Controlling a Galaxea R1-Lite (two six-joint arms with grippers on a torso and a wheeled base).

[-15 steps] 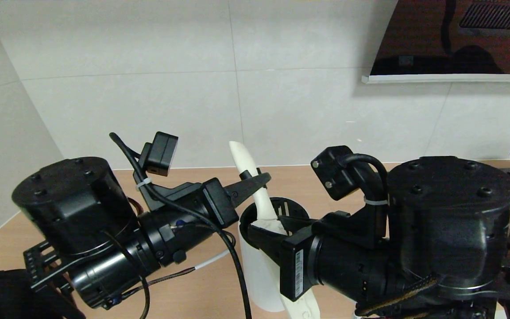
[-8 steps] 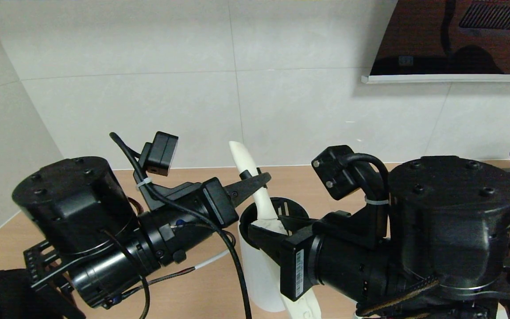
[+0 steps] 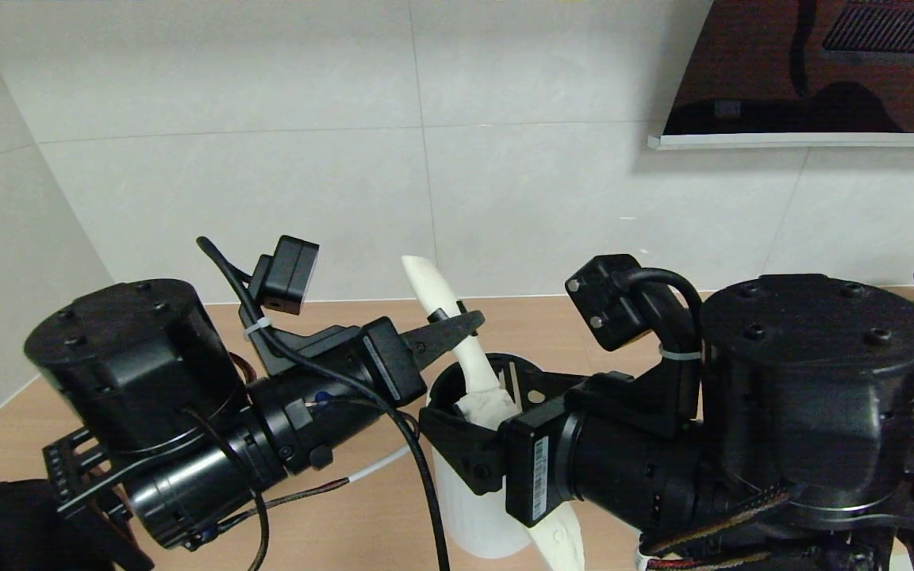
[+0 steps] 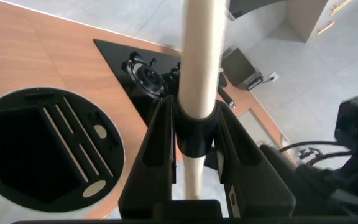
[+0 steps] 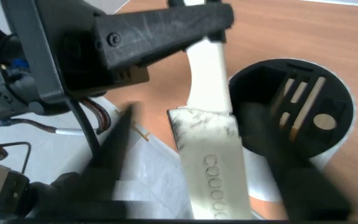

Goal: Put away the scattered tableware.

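Observation:
A white knife (image 3: 457, 333) hangs tilted over a white cylindrical utensil holder (image 3: 473, 507) with a black slotted top (image 4: 42, 149). My left gripper (image 3: 457, 325) is shut on the knife's cream handle (image 4: 197, 68), just above the holder's rim. The blade (image 5: 207, 155) runs down past the holder's near side. My right gripper (image 3: 489, 412) is open, its fingers (image 5: 114, 149) standing on either side of the blade without touching it. In the right wrist view the holder's top (image 5: 303, 112) lies just beyond the blade.
The holder stands on a wooden counter (image 3: 330, 523) against a tiled wall. A black gas stove (image 4: 148, 74) lies to the right of the holder, with a range hood (image 3: 814, 71) above it. Both arms crowd the space over the holder.
My right gripper has stayed in place, and its fingers have spread apart around the blade. The knife's top end has tipped slightly left. The left arm has stayed put.

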